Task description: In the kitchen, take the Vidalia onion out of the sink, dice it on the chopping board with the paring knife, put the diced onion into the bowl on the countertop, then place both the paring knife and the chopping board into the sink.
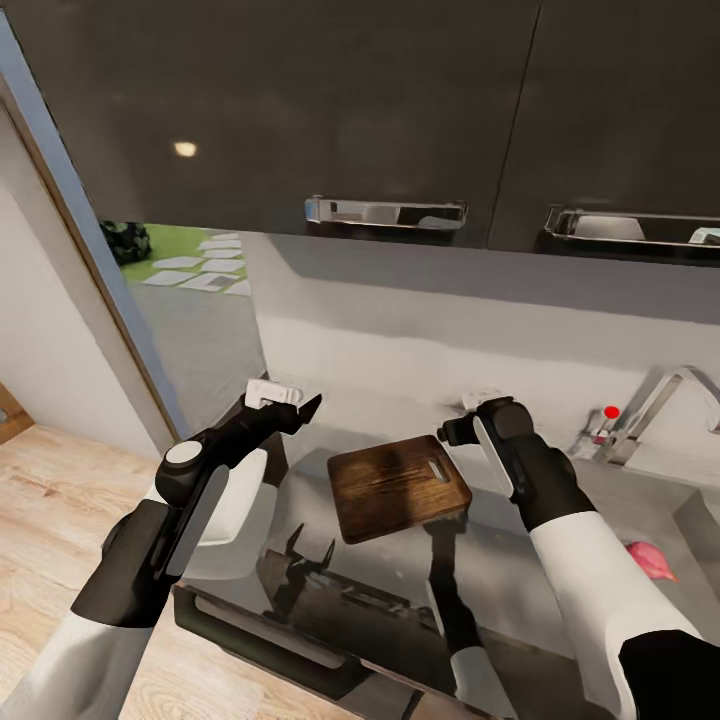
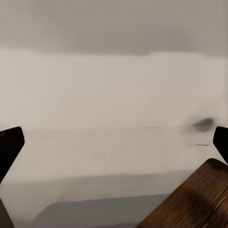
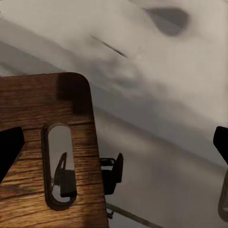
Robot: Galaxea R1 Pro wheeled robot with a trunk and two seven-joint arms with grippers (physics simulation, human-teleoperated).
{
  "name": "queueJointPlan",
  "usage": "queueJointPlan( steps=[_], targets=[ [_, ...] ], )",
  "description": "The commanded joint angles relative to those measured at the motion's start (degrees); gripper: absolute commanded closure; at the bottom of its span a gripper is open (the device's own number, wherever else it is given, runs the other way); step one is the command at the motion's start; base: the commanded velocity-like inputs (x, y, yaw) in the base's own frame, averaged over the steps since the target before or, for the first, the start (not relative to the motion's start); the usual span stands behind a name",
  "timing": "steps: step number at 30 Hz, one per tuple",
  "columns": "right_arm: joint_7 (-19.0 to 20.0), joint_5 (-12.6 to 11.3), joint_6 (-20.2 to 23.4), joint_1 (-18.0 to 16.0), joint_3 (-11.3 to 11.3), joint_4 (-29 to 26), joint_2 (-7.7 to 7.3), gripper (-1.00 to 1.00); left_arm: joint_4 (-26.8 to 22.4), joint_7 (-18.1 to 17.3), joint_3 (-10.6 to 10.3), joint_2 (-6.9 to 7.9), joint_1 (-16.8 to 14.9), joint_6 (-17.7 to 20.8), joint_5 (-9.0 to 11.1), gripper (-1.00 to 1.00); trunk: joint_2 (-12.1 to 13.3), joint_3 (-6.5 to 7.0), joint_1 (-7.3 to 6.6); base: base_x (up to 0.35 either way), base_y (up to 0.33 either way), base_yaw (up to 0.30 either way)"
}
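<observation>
chopping board [image 1: 398,487] flat on the grey countertop [image 1: 520,560], slot handle at its far right. vidalia onion [image 1: 651,559] in the sink [image 1: 700,520] at far right, near the tap [image 1: 650,410]. left gripper [image 1: 300,405] left of the board, fingers apart. right gripper [image 1: 452,432] above the board's far right corner, fingers apart.

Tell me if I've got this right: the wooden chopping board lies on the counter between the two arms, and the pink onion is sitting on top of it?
Not quite. The chopping board does lie on the countertop between the arms, but it is bare. The head view shows the Vidalia onion away from the board, down in the sink beyond the right arm.
</observation>
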Motion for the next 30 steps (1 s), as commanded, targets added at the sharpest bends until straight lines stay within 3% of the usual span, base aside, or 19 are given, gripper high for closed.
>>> queueJointPlan(
  steps=[1, 4, 17, 21, 25, 30],
  targets=[
    [-0.1, 0.0, 0.3, -0.1, 0.8, 0.0, -0.06, -1.00, -0.1, 0.0, 0.0, 0.03, -0.1, 0.3, 0.3, -1.00, -0.1, -0.12, 0.04, 0.000, 0.000, 0.004],
    [-0.1, 0.2, 0.3, -0.1, 2.9, 0.0, -0.07, -1.00, 0.0, 0.0, 0.0, 0.03, -0.1, 0.3, 0.3, -1.00, -0.1, -0.12, 0.04, 0.000, 0.000, 0.001],
    [-0.3, 0.3, 0.3, -0.1, 3.0, 0.1, -0.20, -1.00, 0.1, 0.0, 0.0, 0.01, -0.1, 0.3, 0.3, -1.00, -0.1, -0.12, 0.04, 0.000, 0.000, 0.000],
    [-0.3, 0.3, 0.3, -0.1, 2.2, 0.3, -0.30, -1.00, 0.1, 0.0, 0.0, 0.03, -0.1, 0.3, 0.3, -1.00, -0.1, -0.12, 0.04, 0.000, 0.000, 0.000],
    [-0.1, 0.3, 0.3, -0.1, -1.3, 1.2, -0.39, -1.00, 0.1, 0.0, 0.0, 0.03, -0.1, 0.3, 0.3, -1.00, -0.1, -0.12, 0.04, 0.000, 0.000, 0.000],
    [0.3, 0.3, 0.2, -0.1, -1.7, 2.5, -0.41, -1.00, 0.1, 0.0, 0.0, 0.03, -0.1, 0.3, 0.3, -1.00, -0.1, -0.12, 0.04, 0.000, 0.000, 0.000]
  ],
)
